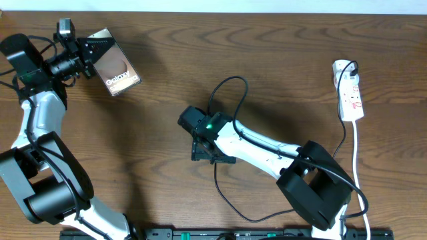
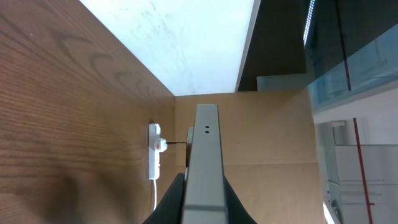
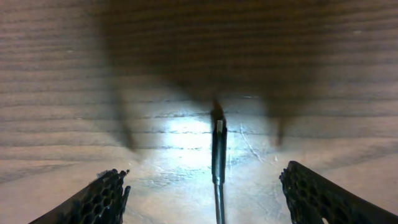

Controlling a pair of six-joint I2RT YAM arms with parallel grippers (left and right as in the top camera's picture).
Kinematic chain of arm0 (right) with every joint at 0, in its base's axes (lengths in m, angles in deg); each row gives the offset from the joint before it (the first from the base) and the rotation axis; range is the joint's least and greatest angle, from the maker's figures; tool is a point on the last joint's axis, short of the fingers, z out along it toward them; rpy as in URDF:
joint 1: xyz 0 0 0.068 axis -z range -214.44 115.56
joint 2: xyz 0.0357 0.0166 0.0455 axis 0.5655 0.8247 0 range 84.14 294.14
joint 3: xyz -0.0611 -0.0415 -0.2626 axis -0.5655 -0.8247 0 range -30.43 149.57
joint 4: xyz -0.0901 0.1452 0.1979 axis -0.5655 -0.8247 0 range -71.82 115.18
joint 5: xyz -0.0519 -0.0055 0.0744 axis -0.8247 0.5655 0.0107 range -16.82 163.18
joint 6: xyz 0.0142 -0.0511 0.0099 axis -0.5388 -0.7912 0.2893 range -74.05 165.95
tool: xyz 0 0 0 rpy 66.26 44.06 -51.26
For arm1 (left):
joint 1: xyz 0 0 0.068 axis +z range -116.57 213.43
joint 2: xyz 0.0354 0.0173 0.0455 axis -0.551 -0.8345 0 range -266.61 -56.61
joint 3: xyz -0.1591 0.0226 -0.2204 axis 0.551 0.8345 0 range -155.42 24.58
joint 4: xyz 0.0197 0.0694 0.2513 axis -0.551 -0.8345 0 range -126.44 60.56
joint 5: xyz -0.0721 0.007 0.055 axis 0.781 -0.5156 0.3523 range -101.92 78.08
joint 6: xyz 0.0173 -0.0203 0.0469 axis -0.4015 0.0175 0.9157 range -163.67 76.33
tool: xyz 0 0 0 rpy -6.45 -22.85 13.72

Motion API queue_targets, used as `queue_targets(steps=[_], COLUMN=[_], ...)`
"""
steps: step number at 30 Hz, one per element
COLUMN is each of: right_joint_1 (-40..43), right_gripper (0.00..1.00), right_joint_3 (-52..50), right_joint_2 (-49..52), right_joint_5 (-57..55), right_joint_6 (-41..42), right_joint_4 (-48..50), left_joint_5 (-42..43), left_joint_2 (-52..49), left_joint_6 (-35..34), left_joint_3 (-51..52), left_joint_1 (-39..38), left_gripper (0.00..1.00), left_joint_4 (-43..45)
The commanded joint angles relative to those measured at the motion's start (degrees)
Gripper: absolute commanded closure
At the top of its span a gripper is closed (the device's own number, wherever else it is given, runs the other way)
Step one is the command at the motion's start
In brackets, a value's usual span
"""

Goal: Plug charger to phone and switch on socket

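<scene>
My left gripper [image 1: 90, 55] is shut on the phone [image 1: 115, 72], a bronze slab with white "Galaxy" lettering, held off the table at the far left. In the left wrist view the phone [image 2: 205, 155] shows edge-on between the fingers [image 2: 202, 190], its grey end pointing toward the socket [image 2: 154, 149]. The white socket [image 1: 351, 90] lies at the far right with the charger's black plug [image 1: 347, 67] in it. My right gripper [image 1: 212, 155] is open low over the table's middle. The charger's connector tip [image 3: 218, 127] lies on the wood between the open fingers [image 3: 211, 199], untouched.
The thin black charger cable [image 1: 229, 81] loops behind the right arm and runs on toward the front edge [image 1: 233, 203]. The socket's white cord [image 1: 357, 153] trails down the right side. A white wall strip [image 1: 267, 5] borders the far edge.
</scene>
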State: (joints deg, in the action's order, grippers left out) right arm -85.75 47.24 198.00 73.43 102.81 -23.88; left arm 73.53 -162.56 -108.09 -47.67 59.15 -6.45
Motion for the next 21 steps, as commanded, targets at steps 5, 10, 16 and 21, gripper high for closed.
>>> queue_targets(steps=[5,10,16,21], right_joint_1=[-0.3,-0.3,-0.3,0.4], right_gripper=[0.22,0.25,0.39,0.41], right_joint_3=[-2.3,-2.5,-2.5,-2.5], right_joint_2=[-0.2,0.5,2.4,3.1], right_joint_5=[0.0,-0.3,0.4,0.8], right_joint_6=[1.4,1.4,2.1,2.1], right_joint_4=[2.0,2.0,2.1,2.1], left_joint_5=[2.0,2.0,2.0,2.0], left_joint_2=[1.6,1.6,1.6,1.6], left_joint_6=[0.3,0.3,0.3,0.3], left_joint_3=[-0.9,-0.9,-0.9,-0.9], left_joint_1=[0.0,0.0,0.0,0.0], left_gripper=[0.92,0.92,0.92,0.93], left_joint_4=[0.5,0.5,0.5,0.5])
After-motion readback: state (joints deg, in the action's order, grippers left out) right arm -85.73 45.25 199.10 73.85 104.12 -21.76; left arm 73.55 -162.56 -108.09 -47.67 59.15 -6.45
